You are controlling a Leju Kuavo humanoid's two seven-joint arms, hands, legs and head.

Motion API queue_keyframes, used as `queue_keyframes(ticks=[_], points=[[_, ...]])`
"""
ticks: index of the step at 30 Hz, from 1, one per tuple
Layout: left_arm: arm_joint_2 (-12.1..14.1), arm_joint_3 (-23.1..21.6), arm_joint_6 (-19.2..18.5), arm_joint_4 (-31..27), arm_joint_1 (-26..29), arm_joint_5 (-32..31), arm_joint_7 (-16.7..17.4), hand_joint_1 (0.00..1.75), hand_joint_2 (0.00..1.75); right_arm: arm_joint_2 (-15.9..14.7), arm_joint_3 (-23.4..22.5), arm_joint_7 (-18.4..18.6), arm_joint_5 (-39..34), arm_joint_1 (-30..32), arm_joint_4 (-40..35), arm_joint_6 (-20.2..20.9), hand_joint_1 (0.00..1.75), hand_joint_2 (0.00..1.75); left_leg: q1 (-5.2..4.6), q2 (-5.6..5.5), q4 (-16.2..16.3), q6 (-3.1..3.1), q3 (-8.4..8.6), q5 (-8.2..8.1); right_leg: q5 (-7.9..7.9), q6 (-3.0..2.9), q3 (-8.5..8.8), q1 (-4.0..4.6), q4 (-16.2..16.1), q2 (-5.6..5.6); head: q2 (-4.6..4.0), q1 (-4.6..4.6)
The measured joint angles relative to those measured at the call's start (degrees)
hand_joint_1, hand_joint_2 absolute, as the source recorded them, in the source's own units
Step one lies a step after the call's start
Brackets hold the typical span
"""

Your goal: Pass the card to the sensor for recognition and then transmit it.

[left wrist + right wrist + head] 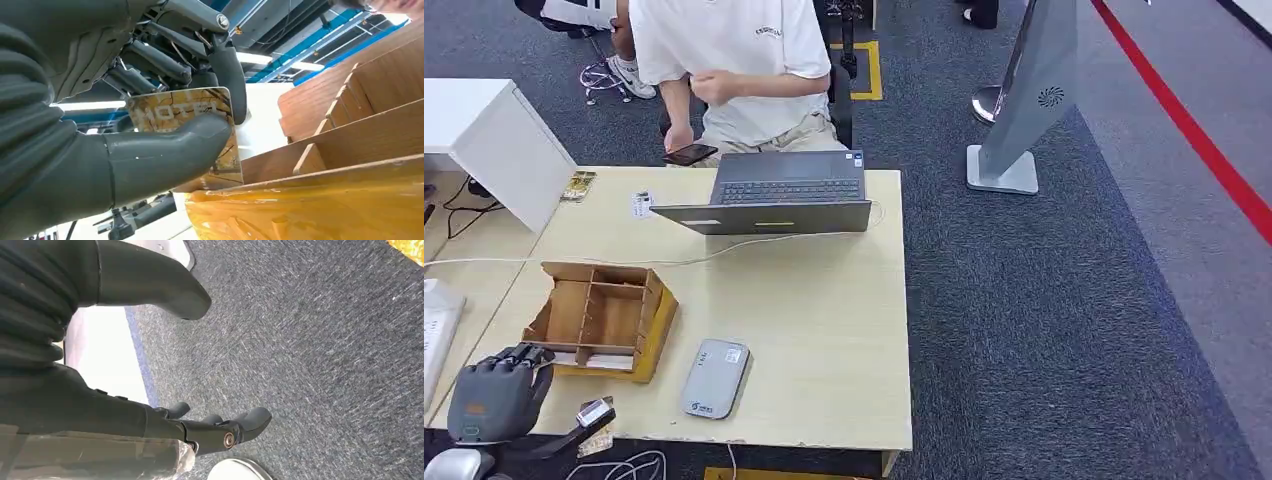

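My left hand (499, 395) is at the table's front left corner, just in front of the wooden divider box (599, 318). In the left wrist view that hand (125, 160) pinches a brown marbled card (175, 107) between its thumb and its dark fingers, close to the box's wall (360, 125). The card (597, 438) juts out at the thumb tip over the table top. The grey flat sensor (715, 378) lies on the table to the right of the box, apart from the card. My right hand (200, 425) hangs over grey carpet, fingers apart and holding nothing.
An open laptop (774, 195) stands at the back of the wooden table (824, 330), a cable running left from it. Behind it sits a person (734, 60) holding a phone (690, 154). A white cabinet (494, 140) is at the left, a grey stand (1024, 110) on the carpet at right.
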Motion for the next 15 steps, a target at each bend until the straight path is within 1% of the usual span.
queue_keyframes(ticks=[15], points=[[-0.37,0.00,0.39,1.73,-1.07,-1.25,0.26,1.75,1.75,0.00,0.24,0.31,0.00,0.06,0.22,-0.39,0.00,1.75,0.00,0.00,0.00,0.00,0.01,0.00,0.00,0.00,0.01,0.00,0.00,-0.01,0.00,0.00]])
